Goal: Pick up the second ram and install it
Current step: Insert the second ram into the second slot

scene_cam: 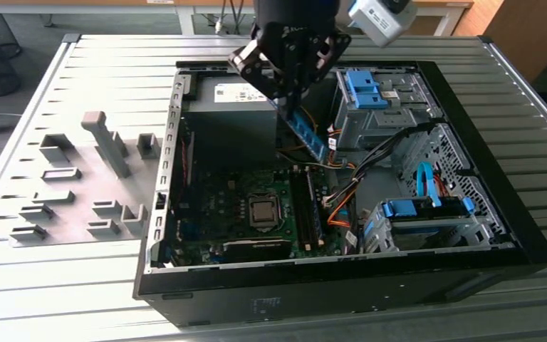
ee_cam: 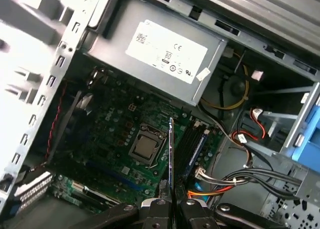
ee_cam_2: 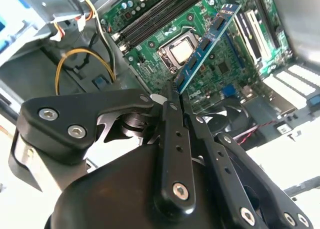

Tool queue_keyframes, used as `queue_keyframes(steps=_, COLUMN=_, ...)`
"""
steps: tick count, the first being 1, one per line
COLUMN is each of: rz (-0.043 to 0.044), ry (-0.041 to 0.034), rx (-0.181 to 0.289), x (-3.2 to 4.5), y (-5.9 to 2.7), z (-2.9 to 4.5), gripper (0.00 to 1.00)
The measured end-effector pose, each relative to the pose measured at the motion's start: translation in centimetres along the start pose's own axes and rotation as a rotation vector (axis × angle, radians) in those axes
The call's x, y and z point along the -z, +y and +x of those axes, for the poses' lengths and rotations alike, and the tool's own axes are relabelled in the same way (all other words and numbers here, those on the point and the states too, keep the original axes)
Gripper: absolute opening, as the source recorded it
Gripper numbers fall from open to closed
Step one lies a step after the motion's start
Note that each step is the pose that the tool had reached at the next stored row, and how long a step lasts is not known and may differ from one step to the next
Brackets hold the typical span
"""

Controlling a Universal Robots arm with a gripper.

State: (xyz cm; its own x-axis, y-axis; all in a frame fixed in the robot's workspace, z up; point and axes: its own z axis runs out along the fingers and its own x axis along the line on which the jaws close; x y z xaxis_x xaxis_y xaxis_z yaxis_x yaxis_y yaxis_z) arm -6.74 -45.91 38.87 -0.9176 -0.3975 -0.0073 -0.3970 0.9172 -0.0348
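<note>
Second ram (scene_cam: 309,134) held by one end, tilted, in air above motherboard (scene_cam: 231,206) inside open PC case (scene_cam: 501,221); gripper (scene_cam: 290,92) fingers (ee_cam_2: 172,139) pinched narrow on it; RAM slots (scene_cam: 304,210) below, w/ one stick seated (ee_cam: 196,151); CPU socket (ee_cam: 146,148) beside; PSU (ee_cam: 170,54) near.

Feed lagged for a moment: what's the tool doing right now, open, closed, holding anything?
Tool: closed on the second ram, held above the motherboard inside the open computer case, not yet seated in a slot.
</note>
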Motion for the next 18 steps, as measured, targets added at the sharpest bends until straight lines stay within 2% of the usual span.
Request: queue_keyframes(steps=18, rz=0.0023, ry=0.0113, rx=-0.326, x=-0.87, y=0.03, z=0.01, gripper=0.14)
